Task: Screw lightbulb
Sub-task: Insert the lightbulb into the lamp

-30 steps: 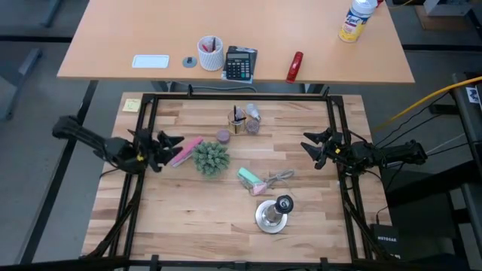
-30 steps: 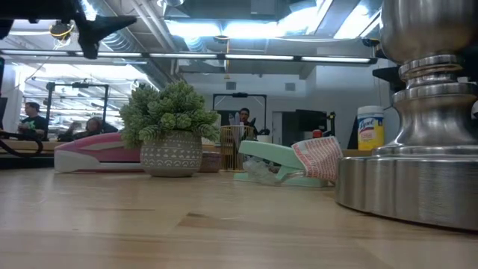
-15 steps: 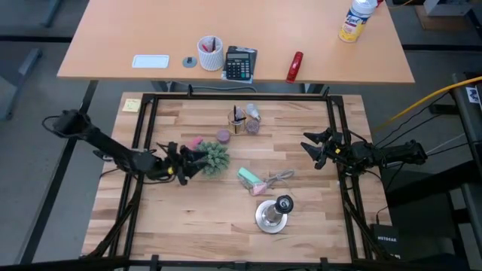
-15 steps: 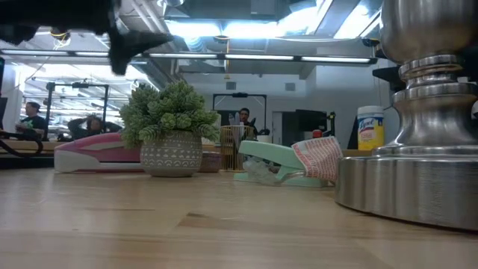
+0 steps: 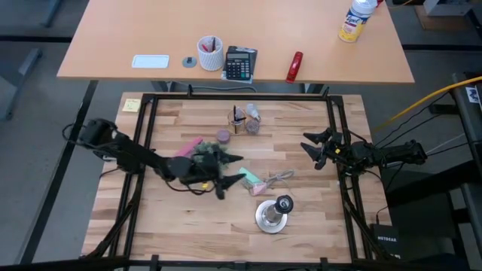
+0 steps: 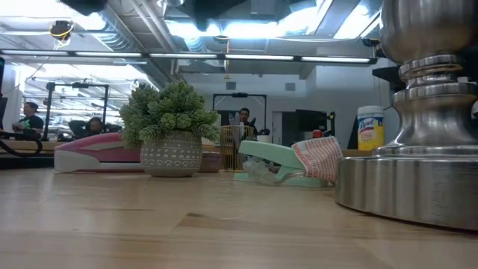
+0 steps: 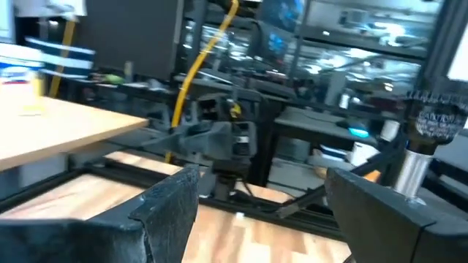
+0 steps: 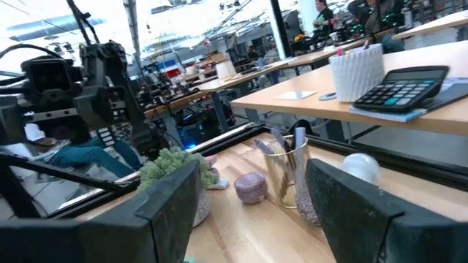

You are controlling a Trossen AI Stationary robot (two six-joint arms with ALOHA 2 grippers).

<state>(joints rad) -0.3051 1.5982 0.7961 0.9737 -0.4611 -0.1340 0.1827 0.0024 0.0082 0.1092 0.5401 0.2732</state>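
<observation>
Reaching across the counter [image 5: 188, 233] from the left, the left gripper [image 5: 228, 175] now hangs over the middle, above and just right of the small potted plant [image 5: 208, 156], with its fingers [image 7: 170, 201] spread wide and holding nothing. A second ago it sat at the left rail beside the pink stapler [image 5: 188, 145]; half a second ago it was just left of the plant. In the low view the dark arm that crossed the upper left earlier shows only as a dark edge at the top. The right gripper [image 5: 307, 148] stays at the right rail, unmoved, its fingers [image 8: 172, 193] also spread and empty. The lightbulb [image 5: 251, 112] lies near the far edge, beside the gold wire cup [image 5: 239, 120] and well apart from both grippers; the right wrist view shows its frosted globe [image 8: 360, 167] next to that cup. The silver stand [image 5: 273, 214] sits at the near middle, with the mint stapler [image 5: 249, 179] between it and the plant. Nothing on the counter has shifted.
</observation>
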